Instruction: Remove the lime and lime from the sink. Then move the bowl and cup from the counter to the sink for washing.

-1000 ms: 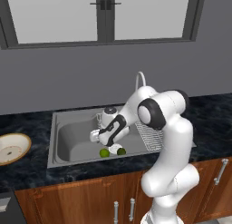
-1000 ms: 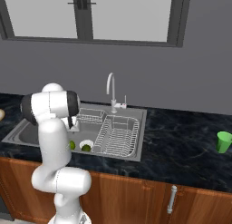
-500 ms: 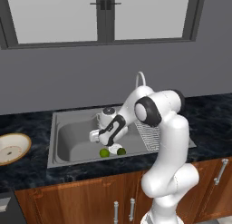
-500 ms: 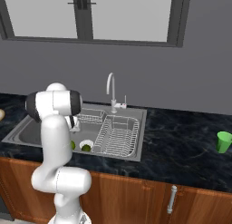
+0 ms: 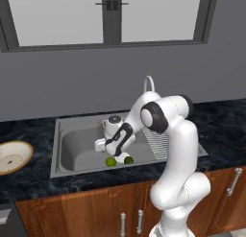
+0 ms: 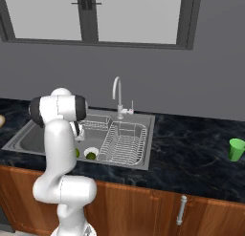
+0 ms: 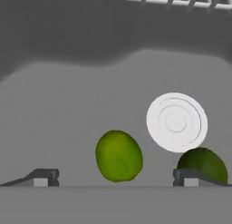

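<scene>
Two limes lie on the sink floor beside the white drain: a brighter yellow-green lime and a darker lime. My gripper hangs open just above them. The bright lime sits ahead of the gap between its fingers, and the dark one lies by the right fingertip. Nothing is held. The tan-rimmed bowl rests on the counter left of the sink. The green cup stands on the counter far to the right.
A wire rack fills the sink's right half, with a smaller rack at the back. The curved chrome faucet rises behind the basin. In the right base view my own arm stands in front of the bright lime.
Almost nothing. The arm's upper joint has turned slightly. The hand stays low over the limes with its jaws open.
</scene>
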